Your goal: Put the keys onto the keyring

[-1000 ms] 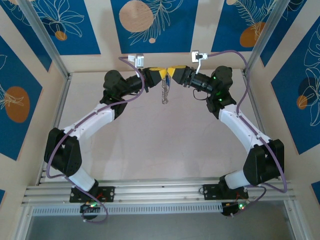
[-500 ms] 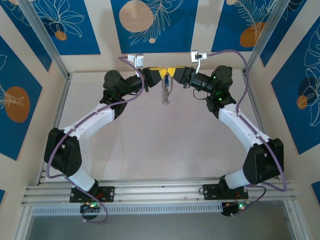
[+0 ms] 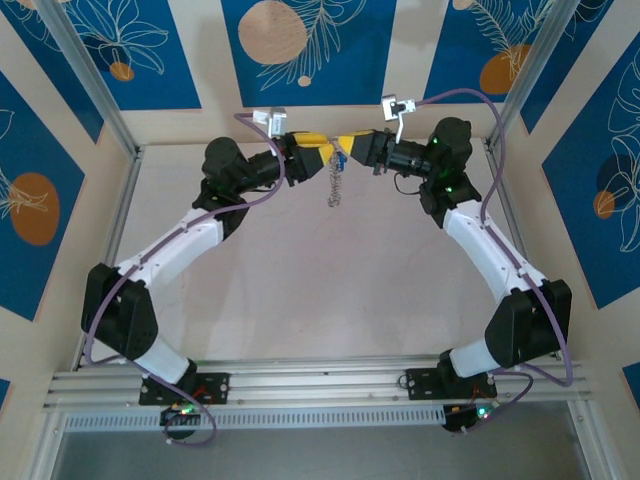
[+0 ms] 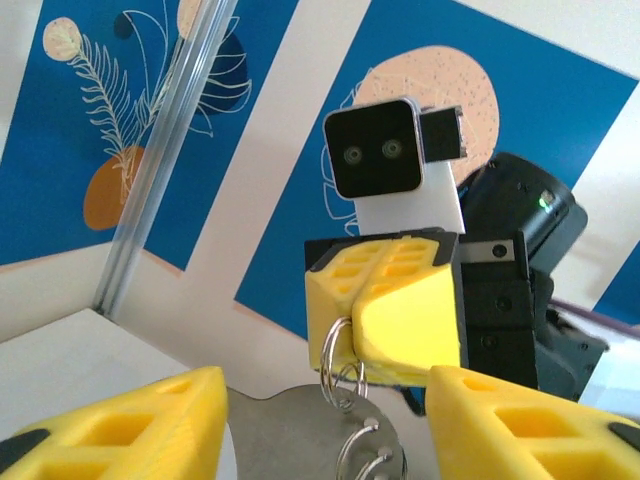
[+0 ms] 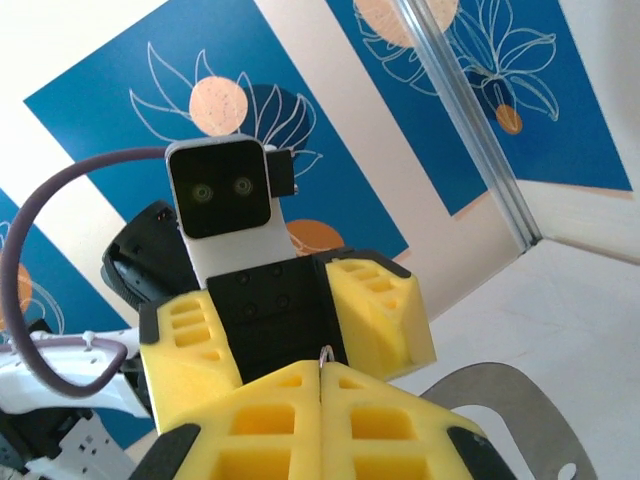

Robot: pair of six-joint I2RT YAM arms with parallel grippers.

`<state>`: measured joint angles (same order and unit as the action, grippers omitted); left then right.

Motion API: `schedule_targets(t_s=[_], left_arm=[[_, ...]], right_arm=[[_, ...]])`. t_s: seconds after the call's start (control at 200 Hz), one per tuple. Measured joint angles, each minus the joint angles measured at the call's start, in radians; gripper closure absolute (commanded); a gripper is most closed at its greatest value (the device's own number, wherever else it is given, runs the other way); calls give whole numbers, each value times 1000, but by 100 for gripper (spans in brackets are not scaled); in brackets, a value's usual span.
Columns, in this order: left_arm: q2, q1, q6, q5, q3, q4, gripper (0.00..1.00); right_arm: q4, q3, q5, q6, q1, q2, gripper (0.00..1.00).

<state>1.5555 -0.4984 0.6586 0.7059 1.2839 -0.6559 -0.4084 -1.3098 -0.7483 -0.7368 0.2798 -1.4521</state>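
**Mid-air over the far edge of the desk [image 3: 300, 280]:** we find the two arms meeting nose to nose.

At left, the left claw [image 3: 318, 146] stands wide and grips nothing. Between the claws the keyring [image 3: 334, 185] hangs in the air, with its chain dangling clear of the desk. A blue speck at the top of the chain is, we believe, the key [image 3: 340, 157], close against the right claw [image 3: 350, 150]. It is too small for us to tell whether it is threaded on. At right, that claw is closed tight on the keyring's metal loop.

We judge the task to be well along. The keyring is lifted and steadied, and the key is up at the ring. What is left, as far as we can see, is to confirm the key sits on the ring and to set the bunch down.

- **Top view:** it gives us the whole hang of the chain and its clearance above the desk.
- **Left wrist view:** it gives the pinch itself, with the ring [image 4: 335, 365] nipped in the seam of the right claw. The grey tag [image 4: 285, 430] lies between the left claw's parted fingers [image 4: 130, 430].
- **Right wrist view:** it shows the left claw face on with its fingers apart. A thin wire rises from the right claw's own closed tips.
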Motion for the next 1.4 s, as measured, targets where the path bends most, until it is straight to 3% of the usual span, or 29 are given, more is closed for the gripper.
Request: schedule_targets(t_s=[0.405,0.715,0.88,1.4], left_arm=[[-27,67,-154,93,76,229,35],[10,78,-315,221,172,436,39],[38,77,-383,271,217,539,46],[89,72,-490,323,297,701,52]], right_arm=[[463,-228,-137,329,-19,-64,100],[748,-322,-196,533,-22,-123,100],[826,-341,-203,587,-22,-137,100],[911,-373,-203,651,-6,-150,100]])
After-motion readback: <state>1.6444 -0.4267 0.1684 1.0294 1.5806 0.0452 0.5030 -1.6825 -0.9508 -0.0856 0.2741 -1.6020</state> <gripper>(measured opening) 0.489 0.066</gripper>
